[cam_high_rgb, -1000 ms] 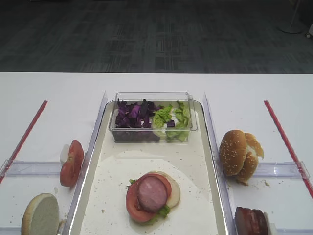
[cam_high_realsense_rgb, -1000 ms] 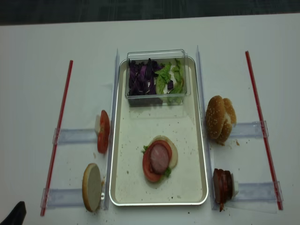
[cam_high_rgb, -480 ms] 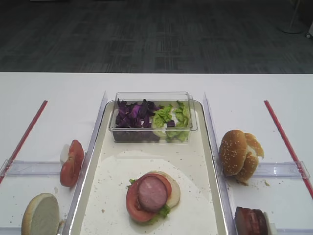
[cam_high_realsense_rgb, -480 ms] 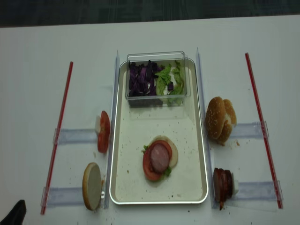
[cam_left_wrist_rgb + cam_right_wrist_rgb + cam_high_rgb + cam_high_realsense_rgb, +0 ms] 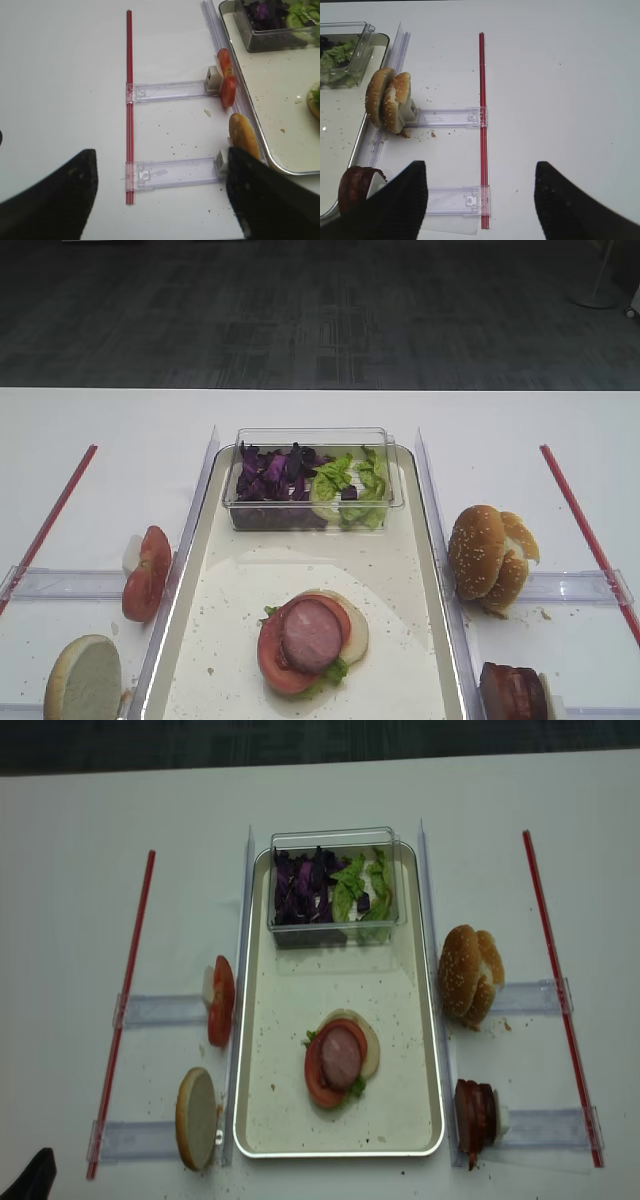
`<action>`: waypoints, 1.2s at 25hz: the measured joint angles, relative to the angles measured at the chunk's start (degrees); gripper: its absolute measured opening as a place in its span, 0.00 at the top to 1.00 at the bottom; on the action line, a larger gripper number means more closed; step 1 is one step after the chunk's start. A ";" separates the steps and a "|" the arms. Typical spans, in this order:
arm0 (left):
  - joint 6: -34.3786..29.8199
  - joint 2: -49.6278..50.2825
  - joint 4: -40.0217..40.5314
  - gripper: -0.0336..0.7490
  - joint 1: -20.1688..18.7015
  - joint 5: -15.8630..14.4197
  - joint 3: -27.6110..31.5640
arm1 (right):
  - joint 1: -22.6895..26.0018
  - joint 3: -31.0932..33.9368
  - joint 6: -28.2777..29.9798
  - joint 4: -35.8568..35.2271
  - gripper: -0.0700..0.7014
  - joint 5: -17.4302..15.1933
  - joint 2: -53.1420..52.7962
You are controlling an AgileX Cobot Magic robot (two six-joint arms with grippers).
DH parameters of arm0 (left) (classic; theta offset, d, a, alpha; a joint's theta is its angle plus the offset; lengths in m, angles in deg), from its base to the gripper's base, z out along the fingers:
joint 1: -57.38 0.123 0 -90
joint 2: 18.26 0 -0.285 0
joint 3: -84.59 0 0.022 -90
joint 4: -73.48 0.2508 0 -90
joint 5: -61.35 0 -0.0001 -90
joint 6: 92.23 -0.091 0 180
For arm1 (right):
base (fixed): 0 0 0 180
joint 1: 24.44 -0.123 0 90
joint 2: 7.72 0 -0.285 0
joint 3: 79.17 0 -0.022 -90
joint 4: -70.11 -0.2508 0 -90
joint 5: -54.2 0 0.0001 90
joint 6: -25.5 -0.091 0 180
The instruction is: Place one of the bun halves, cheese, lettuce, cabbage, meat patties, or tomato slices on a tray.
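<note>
The cream tray (image 5: 190,570) (image 5: 290,990) holds a stack: a bun half, lettuce and a tomato slice, with a meat patty (image 5: 311,635) (image 5: 340,1055) on top. Left of the tray stand tomato slices (image 5: 146,573) (image 5: 226,80) and a bun half (image 5: 85,678) (image 5: 243,142). On its right are bun halves (image 5: 490,557) (image 5: 387,100) and meat patties (image 5: 512,692) (image 5: 355,187). Cabbage (image 5: 272,475) and lettuce (image 5: 350,480) lie in a clear box. I see no cheese. My left gripper (image 5: 161,152) and right gripper (image 5: 480,165) hang open and empty over the white table, outside the tray.
The clear plastic box (image 5: 335,840) sits across the tray's far end. Red strips (image 5: 125,1005) (image 5: 555,980) run along both sides, joined to clear plastic holders (image 5: 452,117) (image 5: 170,91). Crumbs dot the tray and table. A dark bit of the left arm (image 5: 30,1175) shows at the near left corner.
</note>
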 joint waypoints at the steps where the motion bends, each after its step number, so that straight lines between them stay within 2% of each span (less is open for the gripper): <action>1: 0.00 0.00 0.00 0.33 0.00 0.00 0.00 | 0.00 0.03 0.00 0.00 0.28 0.00 0.00; 30: 0.00 0.00 0.00 0.33 0.00 0.00 0.00 | 0.00 0.03 0.00 0.00 0.29 0.00 0.00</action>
